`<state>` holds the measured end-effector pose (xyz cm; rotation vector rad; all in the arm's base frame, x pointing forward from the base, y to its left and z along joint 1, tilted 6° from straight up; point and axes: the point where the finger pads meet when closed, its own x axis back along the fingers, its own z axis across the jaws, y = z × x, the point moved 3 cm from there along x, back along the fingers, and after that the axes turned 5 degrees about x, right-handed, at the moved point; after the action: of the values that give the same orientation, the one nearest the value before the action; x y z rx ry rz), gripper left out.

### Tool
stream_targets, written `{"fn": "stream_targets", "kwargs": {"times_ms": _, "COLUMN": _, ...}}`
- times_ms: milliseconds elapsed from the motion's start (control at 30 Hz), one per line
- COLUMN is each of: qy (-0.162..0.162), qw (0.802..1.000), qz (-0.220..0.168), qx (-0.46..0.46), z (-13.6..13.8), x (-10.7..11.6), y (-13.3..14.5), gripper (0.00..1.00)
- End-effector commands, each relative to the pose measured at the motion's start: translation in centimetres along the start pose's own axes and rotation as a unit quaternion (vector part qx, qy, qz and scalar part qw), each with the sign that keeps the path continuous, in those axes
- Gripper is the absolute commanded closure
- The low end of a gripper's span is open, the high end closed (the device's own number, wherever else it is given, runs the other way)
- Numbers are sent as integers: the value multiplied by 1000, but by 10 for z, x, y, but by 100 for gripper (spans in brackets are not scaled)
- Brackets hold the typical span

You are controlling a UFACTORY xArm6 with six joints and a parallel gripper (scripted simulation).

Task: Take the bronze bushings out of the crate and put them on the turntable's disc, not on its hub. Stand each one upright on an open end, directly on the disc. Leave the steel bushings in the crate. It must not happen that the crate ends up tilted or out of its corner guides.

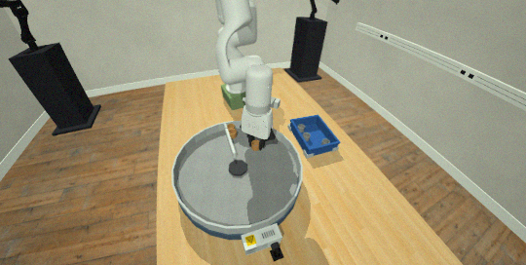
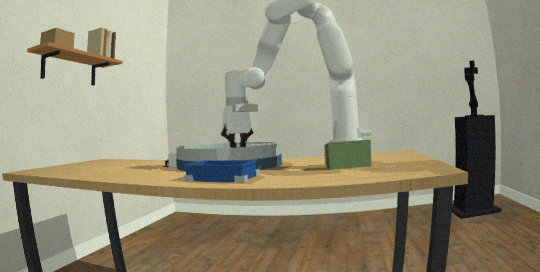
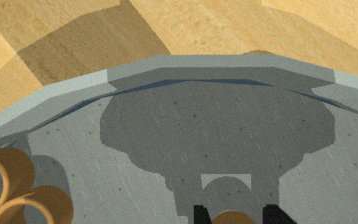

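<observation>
Gripper pinches a bronze bushing over the disc, near the rim; the disc lies directly below. Bushing's axis seems near vertical; lowering straight down should stand it.

The tool points straight down, its fingers partly closed; the arm arches above it.

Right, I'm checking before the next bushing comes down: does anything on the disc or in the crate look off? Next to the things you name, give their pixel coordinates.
Nothing stands out. Two bronze bushings point(image 1: 232, 131) point(image 3: 27, 210) stand upright on the disc point(image 1: 205, 188) point(image 3: 145, 185), and the steel-looking ones point(image 1: 306, 136) are in the blue crate point(image 1: 323, 152) point(image 2: 220, 172).
</observation>
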<state>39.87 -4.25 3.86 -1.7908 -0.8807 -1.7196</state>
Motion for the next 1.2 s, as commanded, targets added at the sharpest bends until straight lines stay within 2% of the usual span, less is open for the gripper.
{"fn": "stream_targets", "kwargs": {"times_ms": 0, "qy": 1, "qw": 1000, "qz": -1, "qx": 0, "z": 1, "x": 0, "y": 1, "gripper": 100}}
{"fn": "stream_targets", "kwargs": {"times_ms": 600, "qy": 1, "qw": 1000, "qz": -1, "qx": 0, "z": 1, "x": 0, "y": 1, "gripper": 100}}
{"fn": "stream_targets", "kwargs": {"times_ms": 633, "qy": 1, "qw": 1000, "qz": -1, "qx": 0, "z": 1, "x": 0, "y": 1, "gripper": 58}}
{"fn": "stream_targets", "kwargs": {"times_ms": 1167, "qy": 1, "qw": 1000, "qz": -1, "qx": 0, "z": 1, "x": 0, "y": 1, "gripper": 58}}
